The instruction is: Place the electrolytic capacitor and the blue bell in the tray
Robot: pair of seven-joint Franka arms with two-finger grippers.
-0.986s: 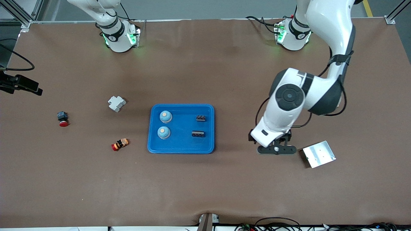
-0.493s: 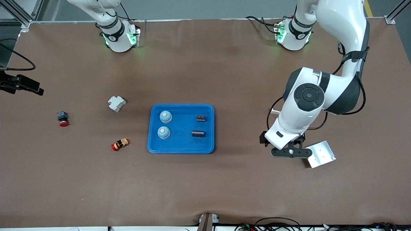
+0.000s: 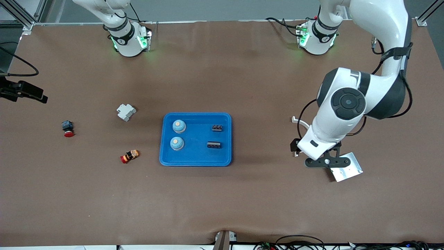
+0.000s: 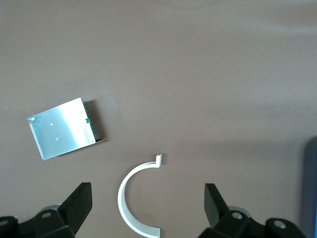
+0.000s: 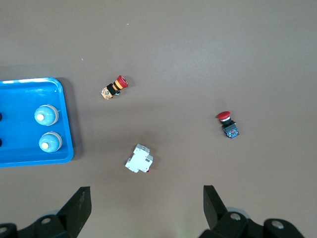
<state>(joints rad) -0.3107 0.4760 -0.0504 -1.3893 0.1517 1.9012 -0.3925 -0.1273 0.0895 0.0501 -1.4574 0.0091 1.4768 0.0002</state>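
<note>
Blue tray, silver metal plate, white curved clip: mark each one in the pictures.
blue tray (image 3: 196, 156): front view, bare floor near its rim.
silver metal plate (image 4: 62, 128): left wrist view, middle of its shiny face.
white curved clip (image 4: 127, 210): left wrist view, on its arc.

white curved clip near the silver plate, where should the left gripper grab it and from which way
Come straight down from above. The white curved clip lies flat on the table as a thin open arc, so pinching across the band midway along the arc, one finger inside the curve and one outside, looks best. The left gripper hangs open above it, beside the silver plate.
</note>
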